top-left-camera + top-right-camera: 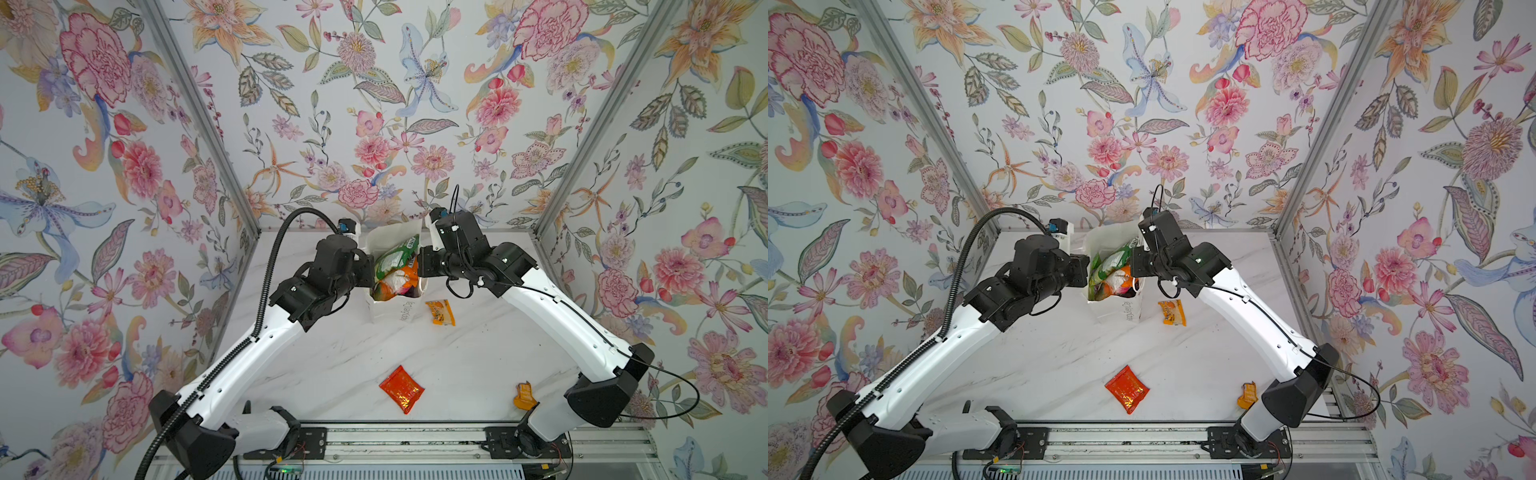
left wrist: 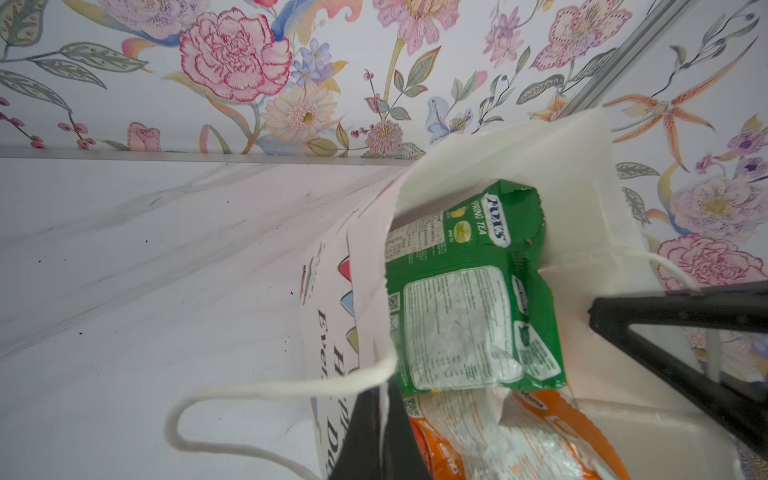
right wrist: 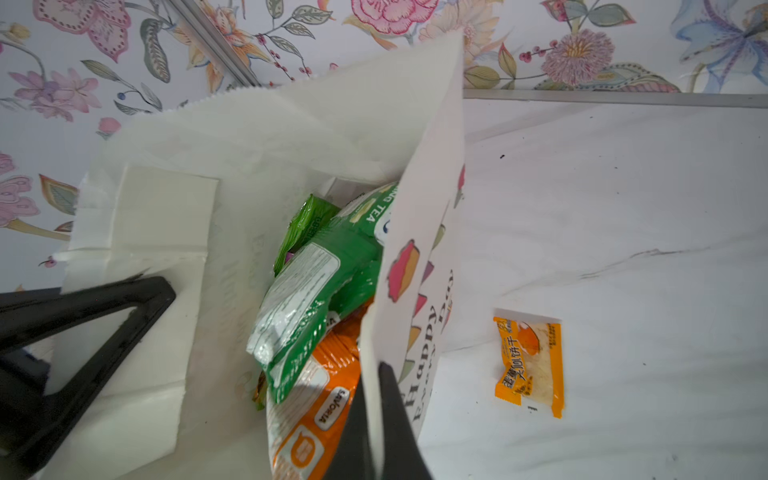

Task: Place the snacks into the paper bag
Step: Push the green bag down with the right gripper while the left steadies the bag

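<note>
The white paper bag (image 1: 394,312) (image 1: 1118,312) stands open at the back middle of the table. My left gripper (image 2: 384,401) is shut on its left wall (image 2: 361,266), just below a cord handle (image 2: 270,390). On the opposite, lettered wall (image 3: 428,216) my right gripper (image 3: 376,374) is shut. Inside lie a green FOX'S bag (image 2: 465,291) (image 3: 316,282), an orange bag (image 2: 498,436) (image 3: 316,415) and a green packet (image 3: 305,220). Outside lie an orange sachet (image 1: 440,312) (image 3: 530,365), a red-orange foil pack (image 1: 401,388) (image 1: 1126,388) and a small orange sachet (image 1: 524,395).
Floral walls close in the marble table (image 1: 332,374) at the back and both sides. An aluminium rail (image 1: 395,442) carrying both arm bases runs along the front edge. The small orange sachet lies right beside the right arm's base.
</note>
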Action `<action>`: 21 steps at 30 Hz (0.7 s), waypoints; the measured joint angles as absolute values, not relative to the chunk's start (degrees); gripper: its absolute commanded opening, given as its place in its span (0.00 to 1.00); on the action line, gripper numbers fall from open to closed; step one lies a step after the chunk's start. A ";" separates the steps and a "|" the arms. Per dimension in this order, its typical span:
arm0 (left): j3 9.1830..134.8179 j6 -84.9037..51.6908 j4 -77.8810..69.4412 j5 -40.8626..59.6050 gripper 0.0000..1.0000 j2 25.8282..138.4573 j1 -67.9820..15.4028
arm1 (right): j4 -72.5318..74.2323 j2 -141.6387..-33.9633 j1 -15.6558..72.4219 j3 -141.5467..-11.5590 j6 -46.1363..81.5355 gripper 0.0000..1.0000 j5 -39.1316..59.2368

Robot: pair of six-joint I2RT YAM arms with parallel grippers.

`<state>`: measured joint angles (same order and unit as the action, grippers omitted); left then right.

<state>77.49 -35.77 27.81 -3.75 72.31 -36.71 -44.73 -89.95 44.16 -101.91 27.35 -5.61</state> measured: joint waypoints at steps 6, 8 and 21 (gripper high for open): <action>78.00 -35.44 30.74 -7.55 0.00 80.34 -36.67 | -42.98 -94.21 43.75 -98.19 29.78 0.00 -3.46; 78.02 -34.54 31.35 -7.75 0.00 84.68 -36.64 | -42.44 -97.45 43.68 -98.06 30.35 0.00 -3.16; 81.41 -28.58 36.38 -5.50 0.00 83.50 -33.30 | -40.66 -97.71 43.64 -99.68 30.09 0.40 -1.89</action>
